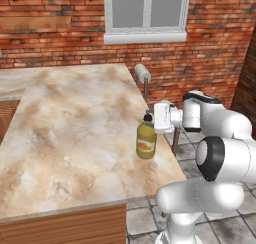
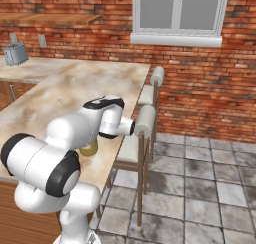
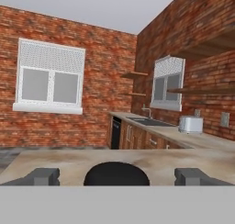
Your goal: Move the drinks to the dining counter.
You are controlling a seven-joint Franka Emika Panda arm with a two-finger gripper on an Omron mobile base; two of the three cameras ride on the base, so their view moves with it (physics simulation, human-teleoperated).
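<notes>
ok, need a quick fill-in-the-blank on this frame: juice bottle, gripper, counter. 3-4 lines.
1. The yellow juice bottle stands upright on the ____ counter.
2. In the hand view, the gripper has its jaws ____, one finger on each side of the bottle's black cap.
3. The cap on the juice bottle is ____ in colour.
4. Along the counter's edge stand grey-cushioned ____.

Missing words: dining; open; black; stools
</notes>
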